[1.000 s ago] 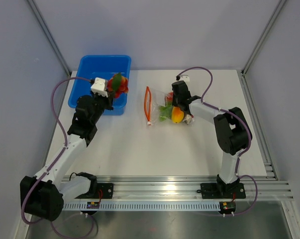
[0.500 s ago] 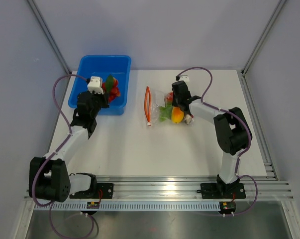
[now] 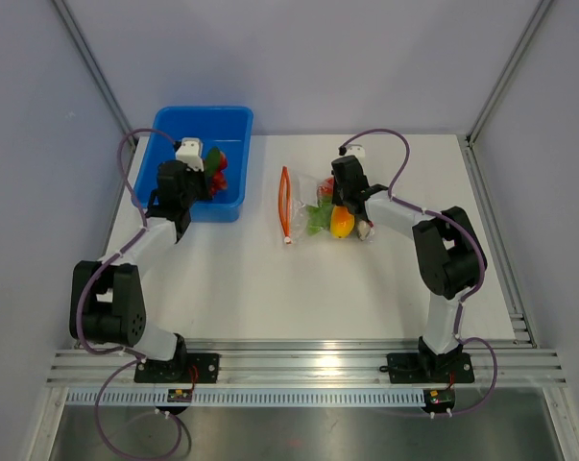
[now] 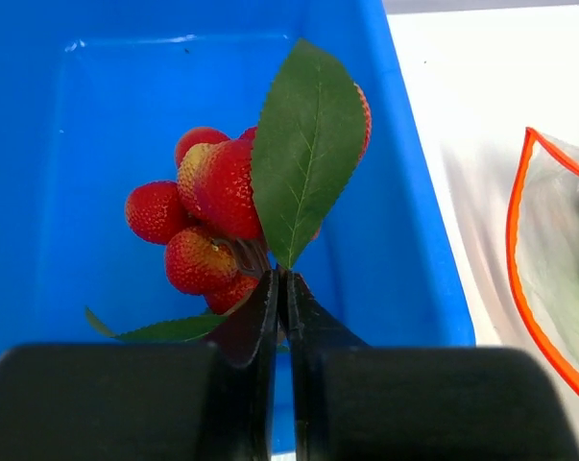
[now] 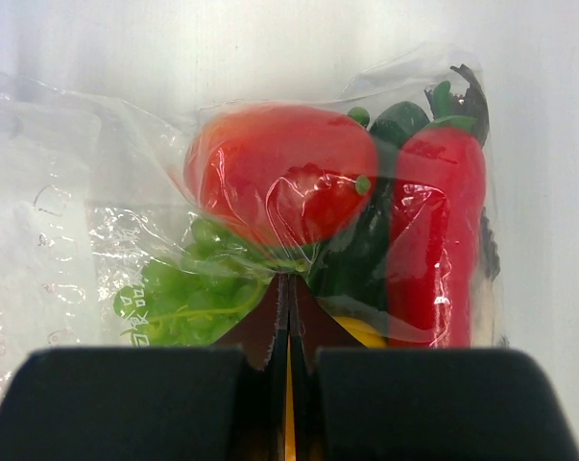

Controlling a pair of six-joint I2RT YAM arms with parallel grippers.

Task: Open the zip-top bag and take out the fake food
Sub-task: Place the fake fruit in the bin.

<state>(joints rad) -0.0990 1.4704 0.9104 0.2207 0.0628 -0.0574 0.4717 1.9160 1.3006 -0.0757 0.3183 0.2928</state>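
The left hand (image 4: 281,283) has carried the leafy red berry cluster (image 4: 222,221) deeper into the blue tub (image 4: 107,115), clamped on its stem near the right wall, while the right hand (image 5: 287,288), closed, pinches the zip-top bag (image 5: 78,221) on the table (image 3: 270,288), with fake food (image 5: 279,187) visible inside from the wrist.

Blue plastic tub (image 3: 229,130) at white table's (image 3: 270,288) far-left corner.
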